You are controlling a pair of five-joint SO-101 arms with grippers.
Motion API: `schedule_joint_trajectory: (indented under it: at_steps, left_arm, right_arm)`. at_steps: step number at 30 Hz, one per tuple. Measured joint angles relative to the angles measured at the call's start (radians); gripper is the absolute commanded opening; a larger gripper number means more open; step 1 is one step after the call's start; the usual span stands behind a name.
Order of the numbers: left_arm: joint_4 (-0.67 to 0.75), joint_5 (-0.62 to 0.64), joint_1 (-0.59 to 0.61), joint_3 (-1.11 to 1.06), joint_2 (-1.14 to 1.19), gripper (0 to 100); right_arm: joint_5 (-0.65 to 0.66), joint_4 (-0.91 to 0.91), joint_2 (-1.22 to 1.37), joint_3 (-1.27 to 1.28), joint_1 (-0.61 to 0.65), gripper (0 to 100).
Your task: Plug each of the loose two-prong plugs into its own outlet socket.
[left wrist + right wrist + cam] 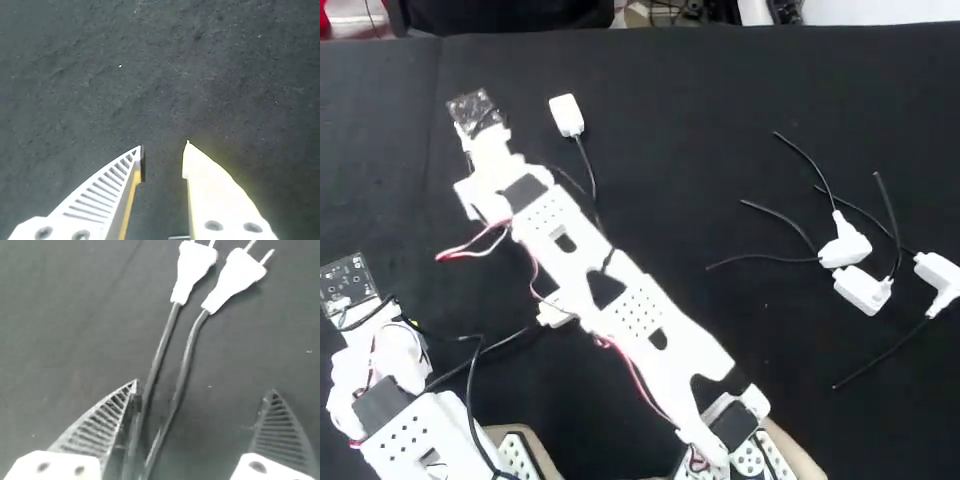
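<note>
Bare bench (150, 75) ahead of left pincer (164, 152), two cords (161, 347) lying in right pincer (202, 387) gap, long arm (610, 290) slanting across bench middle.

Black cloth-covered table (720, 120).
- Long white perforated-plastic robot arm (620, 290): lies diagonally from near edge to far left; red and black wires along it.
- Second white robot arm (390, 410): folded at near-left corner.
- Small white rectangular plug body (565, 113): near long arm's far end; thin black cord (588, 175) trails back to arm.
- Right side, well apart from arms: clustered white plastic connector bodies, black cords fanning out. Upper body (843, 245), lower body (860, 290), outermost body (938, 275). Plug or socket, cannot tell.
</note>
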State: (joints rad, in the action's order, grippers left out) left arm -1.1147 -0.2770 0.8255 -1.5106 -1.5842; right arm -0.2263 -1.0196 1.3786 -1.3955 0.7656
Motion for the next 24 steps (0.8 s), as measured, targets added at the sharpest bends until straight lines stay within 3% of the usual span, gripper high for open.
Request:
schedule_joint_trajectory:
  at_steps: [7,12,24]
  left_arm:
    - [0.0,0.0,0.0,0.0,0.0,14]
    - [0.0,0.0,0.0,-0.018,0.0,14]
    - [0.0,0.0,0.0,-0.018,0.0,14]
  right_arm:
    - [0.0,-0.132,0.046,-0.11,0.029,16.1]
    - [0.075,-0.169,0.048,-0.112,0.044,4.7]
    - [0.117,-0.324,0.048,-0.18,0.014,1.2]
